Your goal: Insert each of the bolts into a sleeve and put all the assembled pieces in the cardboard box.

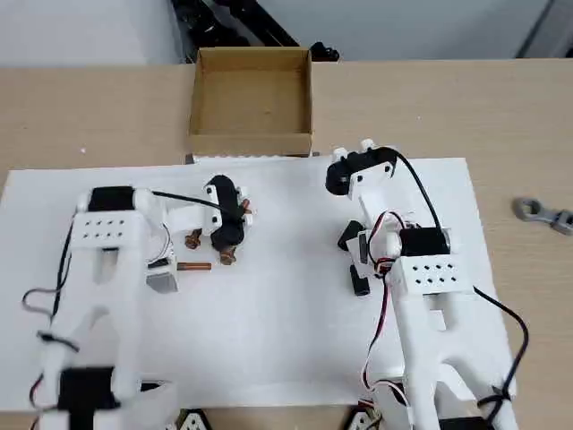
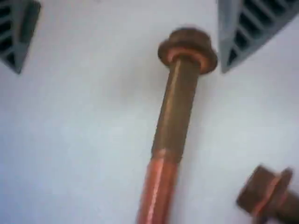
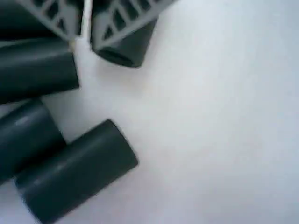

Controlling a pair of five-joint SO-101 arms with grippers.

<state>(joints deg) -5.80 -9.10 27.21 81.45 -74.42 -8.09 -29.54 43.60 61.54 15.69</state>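
Your left pincer [image 2: 122, 56] hangs spread over the bolt [image 2: 175, 112], which lies flat on the white tabletop [image 2: 70, 140], its head nearer to one fingertip. I would centre first, then lower straight and close just under the head, so the bolt cannot roll. The right pincer [image 3: 85, 37] points down beside the sleeves [image 3: 74, 172], pressed almost together, pinching nothing.

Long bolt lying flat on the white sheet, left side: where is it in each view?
High view: long bolt lies flat on the left half of the white sheet.
Left wrist view: long bolt runs through mid-frame, with its head by one finger of the open left gripper.
Right wrist view: looks at dark sleeves instead.
Shared landmark: the white sheet.
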